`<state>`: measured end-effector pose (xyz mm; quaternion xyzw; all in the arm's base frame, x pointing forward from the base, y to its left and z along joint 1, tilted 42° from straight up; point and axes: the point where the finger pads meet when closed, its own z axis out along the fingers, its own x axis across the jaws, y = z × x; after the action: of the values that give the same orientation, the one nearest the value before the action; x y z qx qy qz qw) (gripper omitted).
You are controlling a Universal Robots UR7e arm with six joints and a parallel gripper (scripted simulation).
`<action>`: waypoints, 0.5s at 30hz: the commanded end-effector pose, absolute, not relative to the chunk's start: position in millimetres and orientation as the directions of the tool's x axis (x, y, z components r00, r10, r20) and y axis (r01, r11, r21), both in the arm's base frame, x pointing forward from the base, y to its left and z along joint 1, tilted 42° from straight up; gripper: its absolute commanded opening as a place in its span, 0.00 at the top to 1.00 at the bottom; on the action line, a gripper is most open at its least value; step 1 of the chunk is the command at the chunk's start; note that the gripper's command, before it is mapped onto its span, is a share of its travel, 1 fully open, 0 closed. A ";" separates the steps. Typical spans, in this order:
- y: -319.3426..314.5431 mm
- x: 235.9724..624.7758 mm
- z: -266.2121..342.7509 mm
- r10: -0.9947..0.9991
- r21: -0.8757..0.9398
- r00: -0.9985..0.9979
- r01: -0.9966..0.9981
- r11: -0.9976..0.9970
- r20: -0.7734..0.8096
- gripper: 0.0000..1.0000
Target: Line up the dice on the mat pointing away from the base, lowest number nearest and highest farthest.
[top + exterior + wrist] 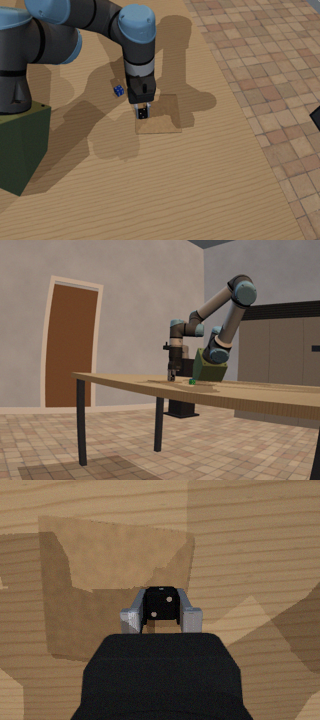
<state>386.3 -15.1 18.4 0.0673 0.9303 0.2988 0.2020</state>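
My gripper (142,113) is shut on a black die (142,113) with pale pips, low over the near left edge of the tan mat (158,114). In the wrist view the black die (161,604) sits between the grey fingers above the mat (117,585). A blue die (118,90) lies on the table to the left of the mat, off it. A green die (191,381) shows in the exterior view on the table near the base; the arm hides it in the top view.
The green base block (20,147) stands at the left of the table. The table's right edge (248,124) runs beside the tiled floor. The arm's links reach over the far left of the table.
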 end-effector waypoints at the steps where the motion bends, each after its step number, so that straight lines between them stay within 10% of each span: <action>1: -15.5 386.4 18.6 0.246 0.583 -0.909 0.004 0.813 -0.336 0.51; 15: -15.5 386.4 18.6 0.246 0.583 -0.909 0.004 0.813 -0.336 0.39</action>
<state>386.3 -15.1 18.4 0.0673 0.9303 0.2988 0.2020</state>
